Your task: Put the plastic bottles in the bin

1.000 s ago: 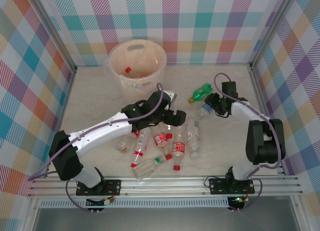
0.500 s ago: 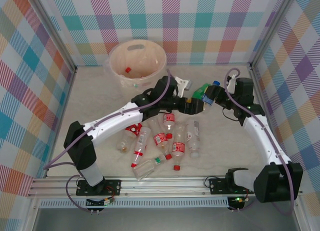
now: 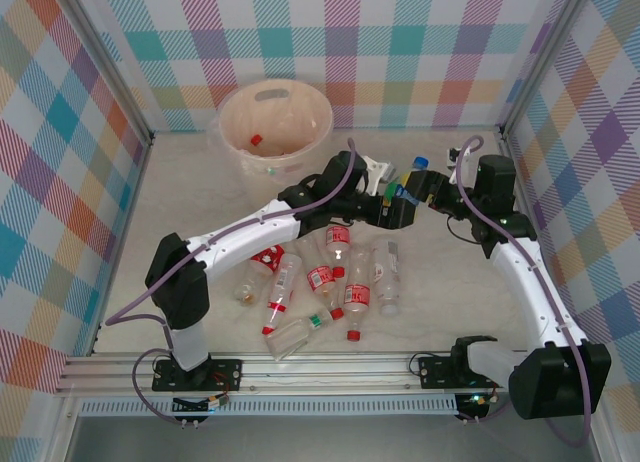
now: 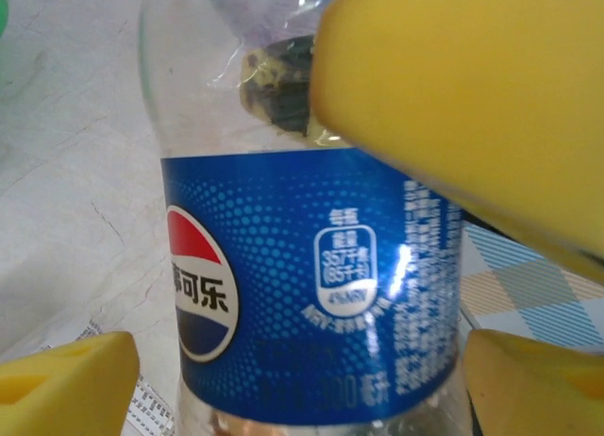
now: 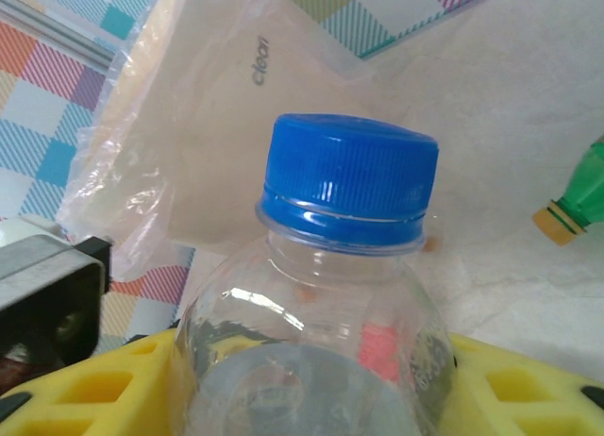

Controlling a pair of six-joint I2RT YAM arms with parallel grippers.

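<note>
I see my right gripper (image 3: 426, 188) closed on a small clear plastic bottle with a blue cap and a blue label (image 5: 349, 181). It holds the bottle upright, above the pale table (image 3: 200, 202). My left gripper (image 4: 302, 379) stands around the same bottle, at the blue label. Its jaws are wide, one yellow pad (image 4: 66, 379) on each side, and on one side I see a gap to the bottle. The large round cream-beige plastic bin (image 3: 228, 122) is at the far side, apart from both grippers, with some bottles already inside. A heap of clear bottles with red labels (image 3: 330, 282) lies near the arms. A green bottle with a yellow cap (image 5: 578, 202) lies on the table beside.
</note>
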